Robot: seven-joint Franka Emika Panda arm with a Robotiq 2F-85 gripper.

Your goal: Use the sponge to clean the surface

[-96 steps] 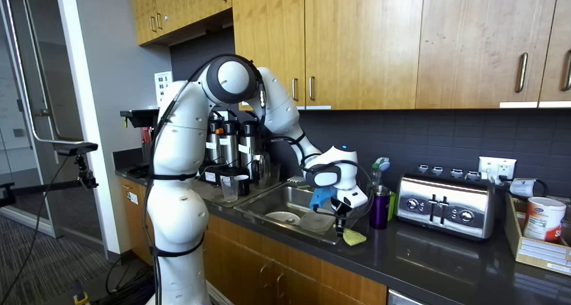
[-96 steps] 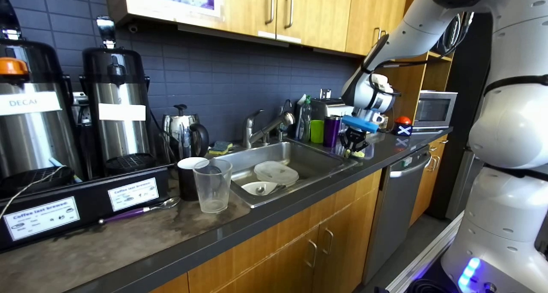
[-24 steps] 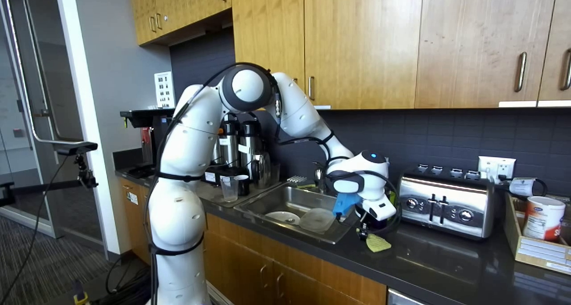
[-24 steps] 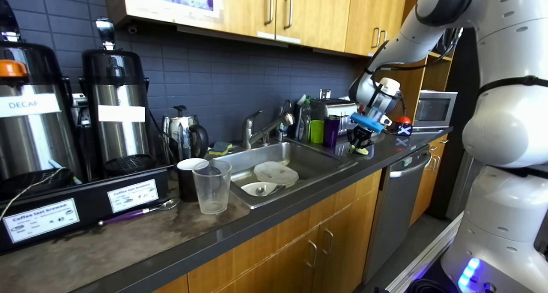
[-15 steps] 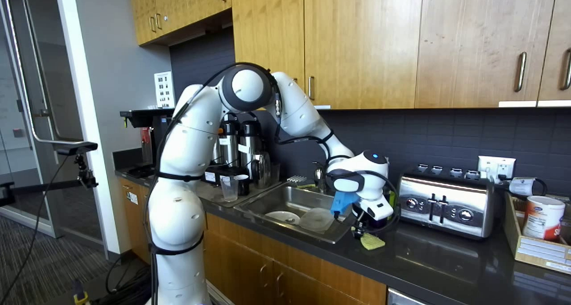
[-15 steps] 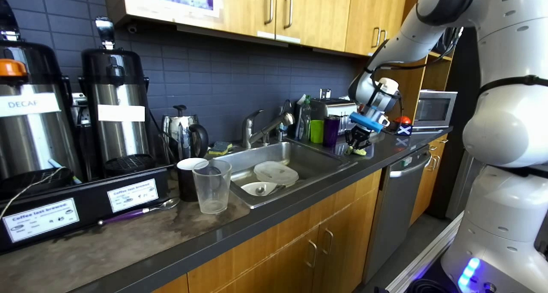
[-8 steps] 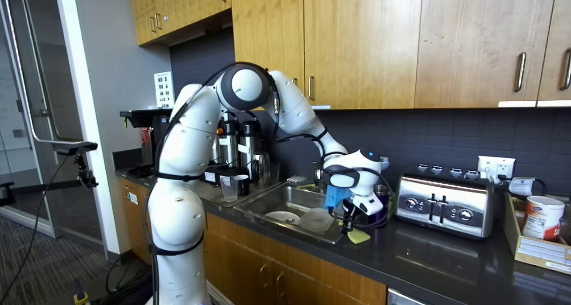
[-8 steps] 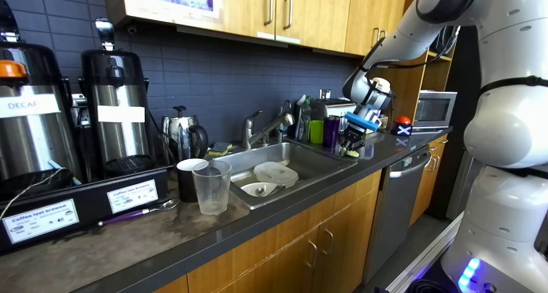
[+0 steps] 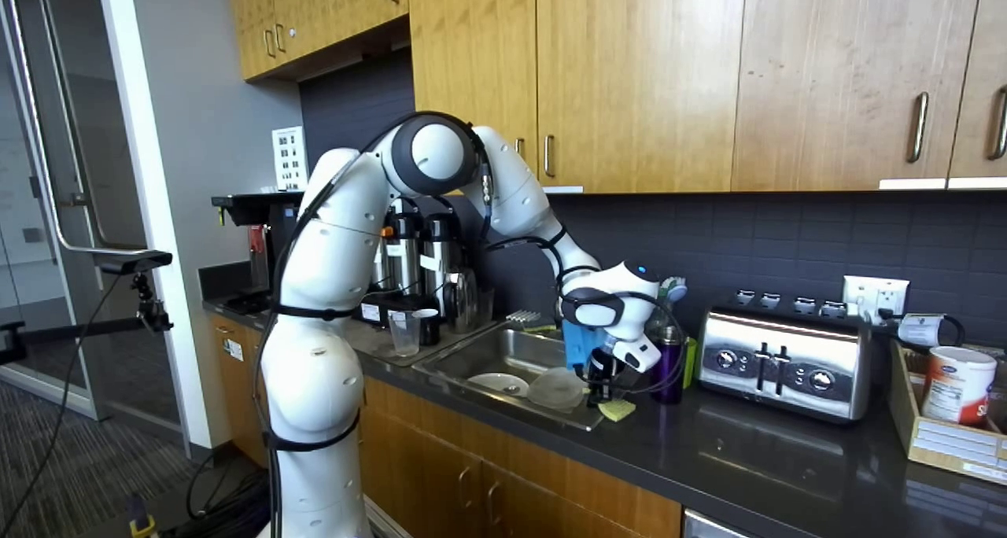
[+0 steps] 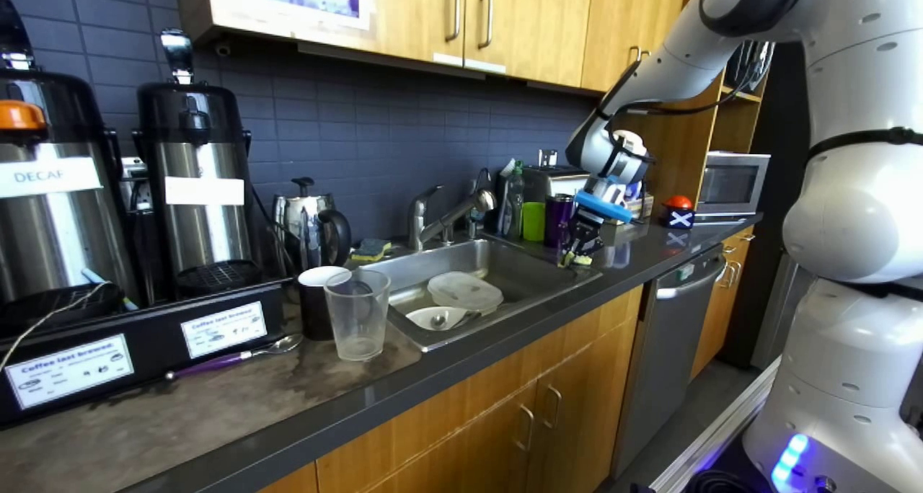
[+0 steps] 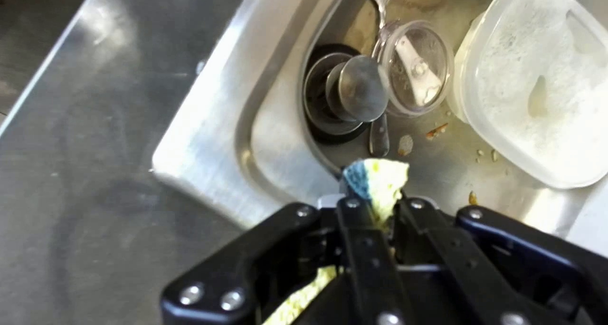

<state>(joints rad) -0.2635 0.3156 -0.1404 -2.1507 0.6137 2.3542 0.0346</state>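
By the corner of the sink, your gripper holds the sponge pinched tight. You have it low, near the purple cup; whether it touches the counter is unclear.

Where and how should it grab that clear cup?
I'd probably grip the clear cup around its middle, from the front of the counter: it stands upright, tapering slightly, no handle showing, and the dark mug stands close behind, nearer the wall.
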